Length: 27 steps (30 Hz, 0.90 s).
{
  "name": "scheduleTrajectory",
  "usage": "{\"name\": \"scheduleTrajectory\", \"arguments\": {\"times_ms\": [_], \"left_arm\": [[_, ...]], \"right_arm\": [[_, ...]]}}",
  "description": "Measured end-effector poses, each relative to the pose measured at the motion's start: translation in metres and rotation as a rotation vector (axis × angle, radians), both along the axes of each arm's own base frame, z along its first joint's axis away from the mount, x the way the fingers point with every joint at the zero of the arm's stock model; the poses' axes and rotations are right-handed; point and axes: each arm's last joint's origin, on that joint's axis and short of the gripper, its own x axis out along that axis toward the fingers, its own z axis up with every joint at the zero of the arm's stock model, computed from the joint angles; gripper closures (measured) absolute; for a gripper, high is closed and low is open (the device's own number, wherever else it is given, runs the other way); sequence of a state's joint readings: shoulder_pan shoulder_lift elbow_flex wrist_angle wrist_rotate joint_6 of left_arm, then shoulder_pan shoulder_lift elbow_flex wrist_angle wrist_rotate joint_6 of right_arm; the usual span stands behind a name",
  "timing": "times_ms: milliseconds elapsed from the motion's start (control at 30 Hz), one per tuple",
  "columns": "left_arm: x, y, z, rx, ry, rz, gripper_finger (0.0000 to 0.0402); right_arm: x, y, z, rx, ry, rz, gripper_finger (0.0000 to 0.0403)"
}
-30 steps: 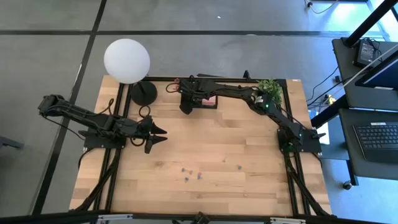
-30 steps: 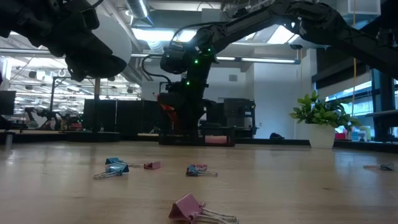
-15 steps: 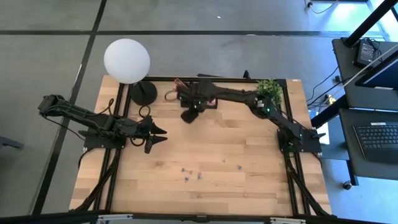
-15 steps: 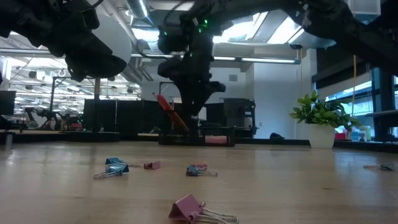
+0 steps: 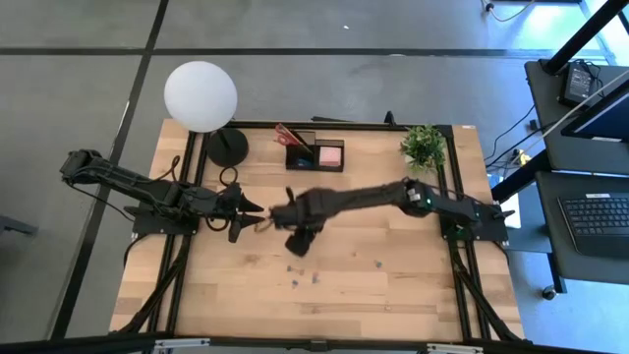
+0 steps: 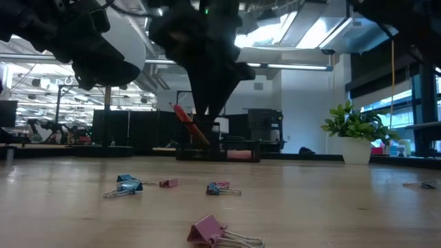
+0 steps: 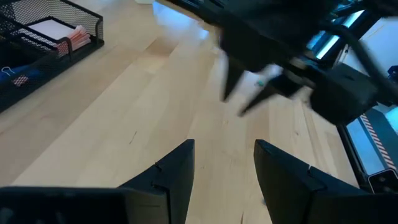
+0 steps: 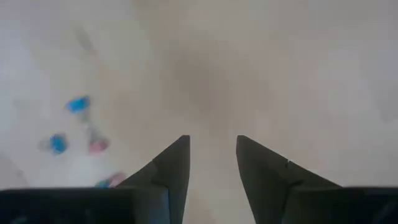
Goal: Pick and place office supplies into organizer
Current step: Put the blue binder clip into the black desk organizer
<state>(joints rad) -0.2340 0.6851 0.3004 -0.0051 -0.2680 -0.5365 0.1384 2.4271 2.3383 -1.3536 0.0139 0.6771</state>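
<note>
I hold the right gripper [image 5: 298, 245] parted and empty above the surface [image 5: 393, 275], poised for the scattered clips [image 5: 305, 274]; the left gripper [image 5: 248, 211] waits open.

Two dark arms of black jointed links

We see our left arm [image 5: 147, 192] as a chain of matte black, boxy segments with thin black cables looping beside its base, ending in the left gripper [image 5: 253, 208], whose two fingers [image 7: 177, 171] are flat, black, tapering wedges with angular shoulders. Our right arm [image 5: 393, 197] is the same black build, a long slim link with a small green light near one joint, and a black mounting block at its base. The right gripper [image 8: 211, 158] carries matching pointed black fingers [image 8: 171, 168] with smooth, plain faces.
</note>
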Motion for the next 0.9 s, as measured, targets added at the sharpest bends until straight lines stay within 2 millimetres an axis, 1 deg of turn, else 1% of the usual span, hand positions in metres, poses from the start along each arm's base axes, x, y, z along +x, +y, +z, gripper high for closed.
{"name": "scheduleTrajectory", "arguments": {"times_ms": [167, 267, 333, 467, 567, 700, 900], "left_arm": [[0.000, 0.000, 0.000, 0.000, 0.000, 0.000, 0.0242], [0.000, 0.000, 0.000, 0.000, 0.000, -0.001, 0.0242], [0.000, 0.000, 0.000, -0.003, 0.000, -0.008, 0.0242], [0.000, -0.001, 0.000, -0.019, 0.004, -0.046, 0.0242], [0.000, -0.002, 0.000, -0.030, 0.007, -0.074, 0.0242], [0.000, -0.003, 0.000, -0.036, 0.008, -0.090, 0.0242], [0.000, -0.003, 0.000, -0.038, 0.009, -0.095, 0.0242]], "right_arm": [[-0.007, 0.040, 0.000, 0.011, -0.001, 0.010, 0.0267], [-0.007, 0.056, 0.001, 0.024, -0.044, 0.020, 0.0267], [-0.003, 0.067, 0.002, 0.034, -0.113, 0.077, 0.0267], [0.007, 0.086, 0.007, 0.033, -0.275, 0.251, 0.0267], [0.010, 0.093, 0.009, -0.021, -0.338, 0.311, 0.0267], [0.011, 0.093, 0.010, -0.069, -0.356, 0.332, 0.0267], [0.011, 0.094, 0.009, -0.153, -0.358, 0.474, 0.0267]]}}
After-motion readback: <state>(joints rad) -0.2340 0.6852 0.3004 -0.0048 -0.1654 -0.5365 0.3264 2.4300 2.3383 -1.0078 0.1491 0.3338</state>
